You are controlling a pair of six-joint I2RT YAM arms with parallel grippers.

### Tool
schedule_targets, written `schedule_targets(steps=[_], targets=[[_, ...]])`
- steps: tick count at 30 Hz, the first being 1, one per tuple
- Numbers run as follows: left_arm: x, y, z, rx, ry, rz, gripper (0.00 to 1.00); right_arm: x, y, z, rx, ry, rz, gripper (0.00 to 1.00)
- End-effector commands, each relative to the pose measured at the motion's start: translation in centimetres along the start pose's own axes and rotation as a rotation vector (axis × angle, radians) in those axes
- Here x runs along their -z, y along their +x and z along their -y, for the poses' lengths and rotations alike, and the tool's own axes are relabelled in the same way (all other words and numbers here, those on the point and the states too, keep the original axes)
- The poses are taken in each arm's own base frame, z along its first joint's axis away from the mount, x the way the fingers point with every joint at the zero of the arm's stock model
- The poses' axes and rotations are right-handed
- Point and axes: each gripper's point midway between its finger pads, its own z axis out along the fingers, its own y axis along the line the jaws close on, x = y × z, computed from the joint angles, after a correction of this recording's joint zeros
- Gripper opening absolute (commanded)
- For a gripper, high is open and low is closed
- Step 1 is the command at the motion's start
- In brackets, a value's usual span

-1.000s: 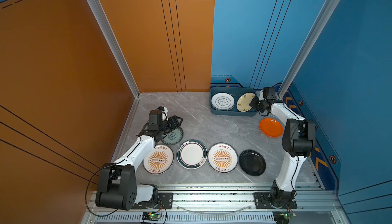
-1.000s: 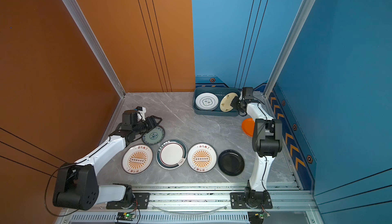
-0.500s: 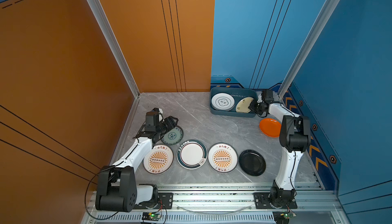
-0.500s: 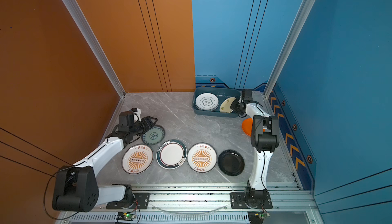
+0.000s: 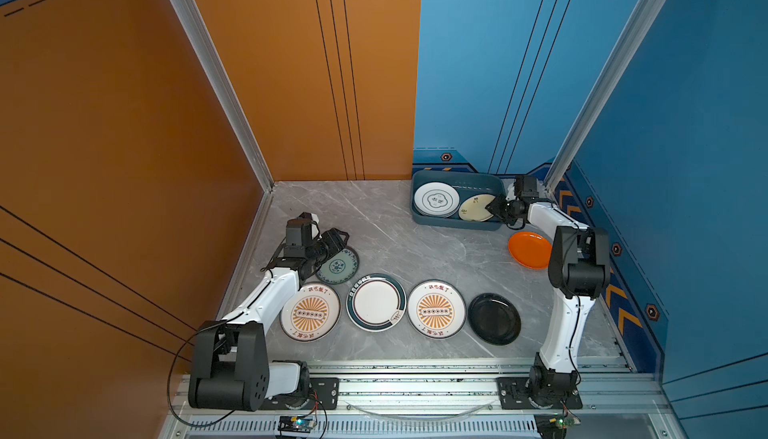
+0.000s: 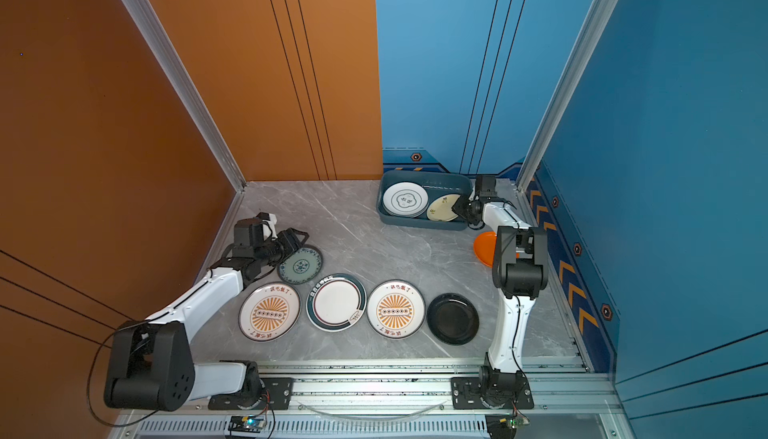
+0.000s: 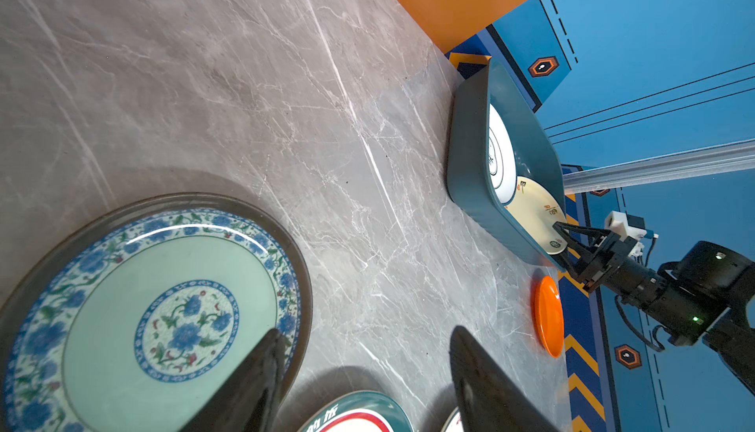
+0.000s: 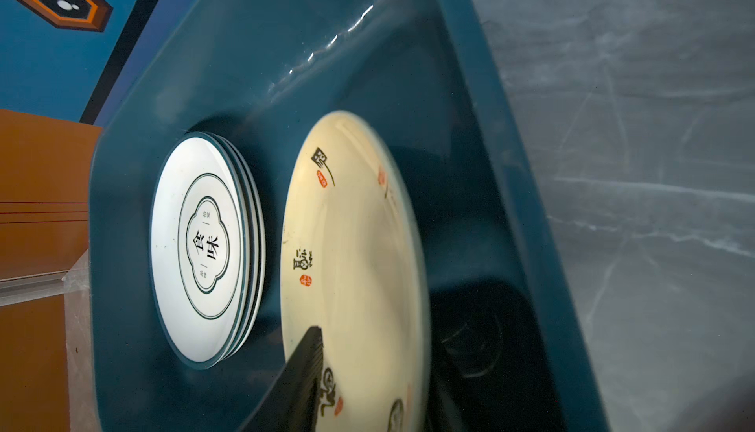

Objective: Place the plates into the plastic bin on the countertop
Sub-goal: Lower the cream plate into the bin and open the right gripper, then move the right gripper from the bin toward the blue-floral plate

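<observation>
The plastic bin (image 5: 453, 221) stands at the back right of the countertop (image 5: 415, 250). It holds a stack of white plates with a dark ring emblem (image 5: 436, 199) and a yellow plate (image 5: 476, 208) that leans beside the stack. My right gripper (image 5: 494, 207) reaches over the bin's right end. It is open, with its fingers on either side of the yellow plate's (image 8: 359, 246) rim. My left gripper (image 5: 338, 238) hovers open at the edge of the teal patterned plate (image 7: 163, 311), one finger (image 7: 261, 368) over that plate.
A front row holds a sunburst plate (image 5: 309, 312), a teal-rimmed white plate (image 5: 376, 302), a second sunburst plate (image 5: 435, 309) and a black plate (image 5: 494, 318). An orange plate (image 5: 530, 250) lies by the right arm. Walls enclose the left, back and right.
My right gripper has lowered the yellow plate into the bin and its jaws have parted. My left arm has barely shifted.
</observation>
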Motion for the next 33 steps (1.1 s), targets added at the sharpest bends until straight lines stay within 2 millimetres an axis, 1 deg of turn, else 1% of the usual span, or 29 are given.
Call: schedule_targets(steps=[1,5,8,9,15,19,23,26,28,30,32,33], targets=[[0.0,-0.3,-0.2,0.003,-0.001,0.011,0.66,0.6,1.1,2.0,-0.002,0.085,-0.038,0.42],[0.0,-0.2,-0.3,0.006,-0.001,0.009,0.66,1.7,0.8,2.1,0.016,0.12,-0.025,0.43],[0.0,-0.2,-0.2,0.006,0.0,0.009,0.66,1.9,1.0,2.6,0.021,0.149,-0.033,0.43],[0.0,-0.2,-0.2,0.004,0.001,0.009,0.66,3.1,0.3,1.8,0.031,0.139,-0.009,0.43],[0.1,-0.2,-0.2,0.002,-0.001,0.009,0.66,4.4,0.4,1.6,0.045,0.151,-0.002,0.44],[0.1,0.1,-0.8,0.005,-0.03,0.002,0.66,6.1,-0.1,1.1,0.059,0.152,0.03,0.44],[0.4,0.3,-2.1,0.012,-0.098,-0.001,0.66,8.6,-0.3,-0.4,0.076,0.119,0.078,0.44],[0.6,0.7,-3.4,0.018,-0.153,-0.007,0.66,10.6,-0.1,-2.1,0.104,0.068,0.119,0.44],[0.7,0.9,-4.2,0.03,-0.176,-0.01,0.66,11.8,0.7,-3.5,0.128,0.015,0.137,0.45],[0.7,1.2,-5.1,0.045,-0.191,-0.014,0.66,12.5,1.7,-4.7,0.15,-0.028,0.142,0.45],[0.7,1.2,-5.8,0.06,-0.199,-0.016,0.66,13.0,3.2,-5.7,0.172,-0.058,0.12,0.46],[0.8,1.2,-6.2,0.068,-0.204,-0.013,0.66,13.1,4.2,-6.5,0.192,-0.086,0.105,0.45]])
